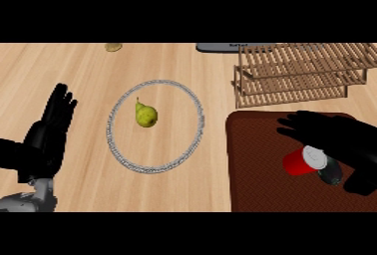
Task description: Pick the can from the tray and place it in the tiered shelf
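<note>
Closest to the view, the right hand (346, 144) hangs over the dark red tray (258, 189), and its fingers (294, 127) are spread and slightly curved above the can rather than wrapped round it. The can (303, 161) is red with a pale top and lies tipped on its side on the tray, just under the palm, with its end turned toward the thumb. Whether the thumb already touches the can cannot be told.

As I judge it, the step in hand is the grasp. To do it well, the hand should settle so that the fingers come down on the far side of the can and the thumb on the near side, across its round body and not over its ends, since a can on its side is likely to roll out from under them.

Beyond the fingertips, a little way off, stands the wooden tiered shelf (302, 74) where the can is to go. To the thumb's side lies a silver ring (117, 112) with a pear (146, 115) inside it. The left hand (46, 139) rests open near the left edge, fingers straight and close together.
</note>
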### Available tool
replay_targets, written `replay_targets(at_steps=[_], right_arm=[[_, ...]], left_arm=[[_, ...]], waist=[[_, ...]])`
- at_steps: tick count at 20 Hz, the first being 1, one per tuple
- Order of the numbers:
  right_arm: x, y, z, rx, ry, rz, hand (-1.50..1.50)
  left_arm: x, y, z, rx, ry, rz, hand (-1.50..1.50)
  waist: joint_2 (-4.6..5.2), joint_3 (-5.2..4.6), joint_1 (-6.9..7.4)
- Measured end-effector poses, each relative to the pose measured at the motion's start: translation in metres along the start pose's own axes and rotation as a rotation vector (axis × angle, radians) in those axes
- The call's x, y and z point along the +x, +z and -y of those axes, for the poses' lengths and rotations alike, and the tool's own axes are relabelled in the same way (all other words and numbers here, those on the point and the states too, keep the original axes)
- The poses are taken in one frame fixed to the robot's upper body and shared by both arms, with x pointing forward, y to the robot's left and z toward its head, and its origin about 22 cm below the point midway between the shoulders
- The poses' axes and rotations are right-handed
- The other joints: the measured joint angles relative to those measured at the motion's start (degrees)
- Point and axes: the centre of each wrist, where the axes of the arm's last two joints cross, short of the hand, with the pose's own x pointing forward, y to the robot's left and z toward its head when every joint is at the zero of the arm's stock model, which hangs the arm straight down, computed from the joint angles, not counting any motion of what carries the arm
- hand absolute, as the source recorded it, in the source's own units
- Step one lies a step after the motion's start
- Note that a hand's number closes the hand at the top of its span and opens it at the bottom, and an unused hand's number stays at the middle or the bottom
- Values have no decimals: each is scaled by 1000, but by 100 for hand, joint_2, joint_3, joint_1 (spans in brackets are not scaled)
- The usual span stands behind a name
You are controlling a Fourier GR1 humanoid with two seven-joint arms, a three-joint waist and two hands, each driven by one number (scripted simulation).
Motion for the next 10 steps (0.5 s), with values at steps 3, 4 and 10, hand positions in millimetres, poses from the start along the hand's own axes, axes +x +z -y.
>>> replay_targets(at_steps=[3,4,10], right_arm=[[-5,-6,-8,-7,-11,12,-150],[-6,-7,-13,-8,-11,18,-150],[-1,-19,-23,1,-17,25,-150]], left_arm=[[1,-2,-6,2,1,0,0],[-2,-5,-9,5,1,3,0],[-7,-3,-4,14,3,-2,0]], waist=[[0,0,-2],[1,0,-5],[-1,0,-10]])
